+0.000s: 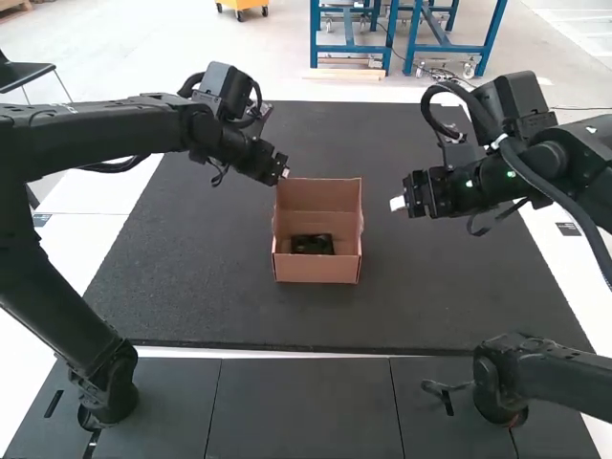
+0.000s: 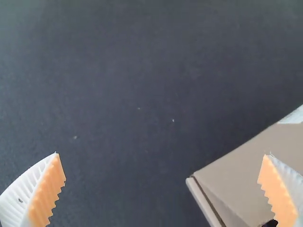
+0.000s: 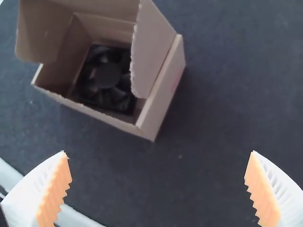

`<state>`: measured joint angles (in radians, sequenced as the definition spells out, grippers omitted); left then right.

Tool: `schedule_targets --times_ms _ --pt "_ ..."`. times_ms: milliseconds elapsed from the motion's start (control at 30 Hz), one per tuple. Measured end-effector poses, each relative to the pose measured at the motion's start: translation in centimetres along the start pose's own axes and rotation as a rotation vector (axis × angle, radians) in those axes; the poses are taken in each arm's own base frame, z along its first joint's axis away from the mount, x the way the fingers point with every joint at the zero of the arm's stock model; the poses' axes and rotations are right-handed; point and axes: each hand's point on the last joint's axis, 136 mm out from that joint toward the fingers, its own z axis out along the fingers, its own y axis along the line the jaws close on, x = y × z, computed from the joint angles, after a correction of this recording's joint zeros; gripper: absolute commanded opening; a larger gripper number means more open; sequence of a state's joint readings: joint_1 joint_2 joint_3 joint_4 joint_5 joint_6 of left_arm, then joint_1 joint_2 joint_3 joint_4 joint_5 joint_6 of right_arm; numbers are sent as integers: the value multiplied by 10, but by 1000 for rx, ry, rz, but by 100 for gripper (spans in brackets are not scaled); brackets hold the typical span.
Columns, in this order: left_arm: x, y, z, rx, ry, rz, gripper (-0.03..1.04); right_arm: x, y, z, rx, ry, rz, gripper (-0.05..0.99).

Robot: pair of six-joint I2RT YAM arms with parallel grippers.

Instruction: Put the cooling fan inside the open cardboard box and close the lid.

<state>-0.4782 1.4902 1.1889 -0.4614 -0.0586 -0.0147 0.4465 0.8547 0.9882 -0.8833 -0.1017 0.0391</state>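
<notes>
The cardboard box (image 1: 317,258) stands open in the middle of the black mat, its lid flap upright at the back. The black cooling fan (image 1: 313,244) lies flat on the box floor, and its blades (image 3: 106,78) show between the box walls (image 3: 158,101). My left gripper (image 1: 278,167) hovers at the back left corner of the lid, open, with the cardboard (image 2: 241,179) beyond one of its orange-padded fingers (image 2: 45,189). My right gripper (image 1: 400,203) hangs open to the right of the box, apart from it, fingers (image 3: 54,187) spread wide and empty.
The black mat (image 1: 191,249) covers most of the table, with white table surface (image 1: 48,258) beyond its left and right edges. There is free mat all around the box.
</notes>
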Motion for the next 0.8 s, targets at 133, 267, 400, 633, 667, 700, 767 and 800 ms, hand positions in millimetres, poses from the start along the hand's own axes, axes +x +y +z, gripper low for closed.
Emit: schedule_targets --times_ms 133,267,400,633,667,700,767,800 --pt "10 -2 1 10 36 2 96 1 1 0 -6 3 2 85" --pt "22 -5 3 24 70 3 96 1 1 0 -6 3 2 85" --pt "33 -7 6 33 96 4 96 1 1 0 -6 3 2 85" --pt "57 -10 13 44 148 6 96 1 2 0 -12 4 10 85" --pt "60 -11 13 44 154 6 96 1 2 0 -14 4 11 85" --pt "63 -11 14 45 161 6 96 1 2 0 -14 4 13 85" --pt "68 -12 15 46 171 7 96 1 2 0 -14 4 14 85" --pt "70 -12 16 49 175 7 96 1 2 0 -14 5 14 85"
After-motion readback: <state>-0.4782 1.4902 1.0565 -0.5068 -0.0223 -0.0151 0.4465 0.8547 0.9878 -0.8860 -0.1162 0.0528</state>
